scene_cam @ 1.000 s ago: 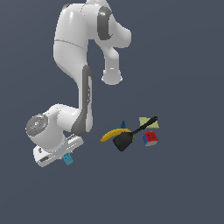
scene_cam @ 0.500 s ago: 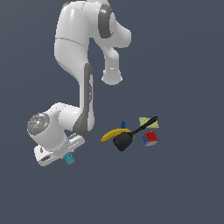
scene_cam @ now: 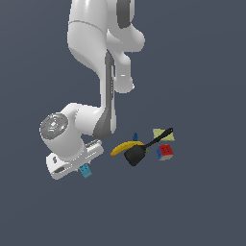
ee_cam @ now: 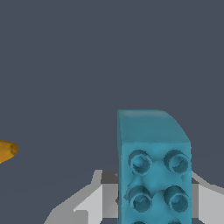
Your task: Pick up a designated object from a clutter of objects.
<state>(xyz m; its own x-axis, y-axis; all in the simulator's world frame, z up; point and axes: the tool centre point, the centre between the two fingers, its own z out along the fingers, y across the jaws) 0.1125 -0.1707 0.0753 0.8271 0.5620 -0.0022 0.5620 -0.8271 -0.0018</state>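
A cyan-blue toy brick (scene_cam: pixel 85 170) is seen clamped in the gripper (scene_cam: pixel 84 169) of a white Franka arm (scene_cam: pixel 101 62), well apart from the clutter toward the exterior view's left. The brick is held at the underside of the white hand, only its lower part showing beneath the casing in the exterior view. In the wrist view the brick (ee_cam: pixel 153 168) is shown close up, its studded face turned to the camera, with the pale grey fingers (ee_cam: pixel 89 203) pressed against either side.

The rest of the objects are grouped toward the exterior view's right. A yellow banana (scene_cam: pixel 124 147) is laid just beside a black spatula (scene_cam: pixel 142 150), whose blade touches or overlaps the fruit's end and whose handle is stretched up across a pale green square pad (scene_cam: pixel 161 134). A multicoloured cube (scene_cam: pixel 165 152) is set just beside the spatula's handle, on the exterior view's right. A tiny dark-blue piece (scene_cam: pixel 135 137) is seen just above the banana. One tip of the banana (ee_cam: pixel 6 151) is caught at the edge of the wrist view.
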